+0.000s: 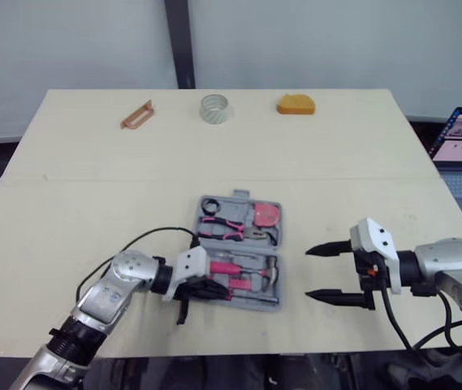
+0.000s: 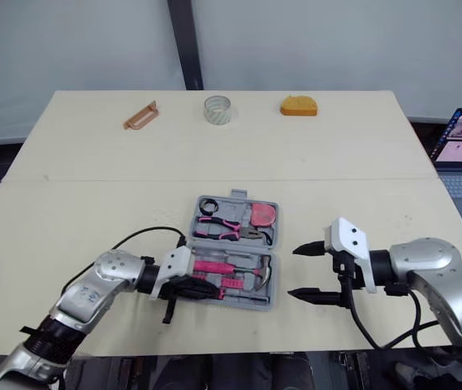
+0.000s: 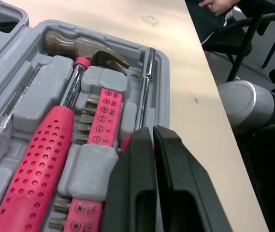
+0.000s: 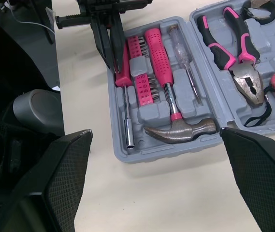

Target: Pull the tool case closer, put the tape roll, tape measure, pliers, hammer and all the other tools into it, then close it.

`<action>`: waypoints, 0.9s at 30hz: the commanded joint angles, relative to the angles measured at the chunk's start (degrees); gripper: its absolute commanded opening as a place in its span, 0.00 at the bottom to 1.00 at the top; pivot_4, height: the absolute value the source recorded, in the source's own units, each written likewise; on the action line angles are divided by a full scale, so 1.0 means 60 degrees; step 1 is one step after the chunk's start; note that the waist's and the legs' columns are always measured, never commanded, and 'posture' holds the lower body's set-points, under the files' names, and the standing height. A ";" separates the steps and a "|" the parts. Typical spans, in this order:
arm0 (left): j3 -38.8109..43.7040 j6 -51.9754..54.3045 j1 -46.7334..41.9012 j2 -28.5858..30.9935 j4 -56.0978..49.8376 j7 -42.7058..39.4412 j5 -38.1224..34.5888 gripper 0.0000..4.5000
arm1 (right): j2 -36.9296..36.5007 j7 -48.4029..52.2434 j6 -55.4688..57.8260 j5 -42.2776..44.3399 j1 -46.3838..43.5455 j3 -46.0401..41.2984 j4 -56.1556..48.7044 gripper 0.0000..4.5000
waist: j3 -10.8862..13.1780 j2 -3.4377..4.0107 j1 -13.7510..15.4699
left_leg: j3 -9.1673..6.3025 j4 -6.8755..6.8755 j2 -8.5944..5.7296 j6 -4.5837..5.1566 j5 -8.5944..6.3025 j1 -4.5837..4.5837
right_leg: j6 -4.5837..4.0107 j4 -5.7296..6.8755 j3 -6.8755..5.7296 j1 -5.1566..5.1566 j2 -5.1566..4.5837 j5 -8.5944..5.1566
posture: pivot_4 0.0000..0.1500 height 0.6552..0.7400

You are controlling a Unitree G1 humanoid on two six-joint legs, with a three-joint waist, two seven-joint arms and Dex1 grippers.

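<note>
We see the left gripper (image 3: 153, 129) closed, above the driver (image 4: 126, 108) in the case (image 4: 176, 149). The right gripper (image 1: 308, 274), facing it, gapes open.

Soft, even light is falling over the pale surface (image 1: 92, 162). The tool case (image 3: 162, 77) is throwing only a thin shadow just beside itself, and the hammer head (image 3: 94, 48) inside the case is catching a dull gleam.

Open tool case (image 4: 185, 147), hammer (image 4: 162, 72) inside

Tiny "PH", 6, 4, 3 marks on pink bit holder (image 3: 103, 118)
</note>
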 commanded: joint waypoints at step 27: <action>-0.0922 -0.0629 0.0239 0.0270 0.0976 0.0164 0.1656 0.01 | -0.0141 0.0109 -0.0095 0.0051 0.0020 -0.0249 0.0002 1.00 | -0.0026 0.0014 0.0000 | -0.0001 -0.0007 0.0000 0.0002 -0.0001 0.0046 | 0.0001 -0.0013 -0.0003 0.0056 0.0000 0.0000 | 1.00 1.00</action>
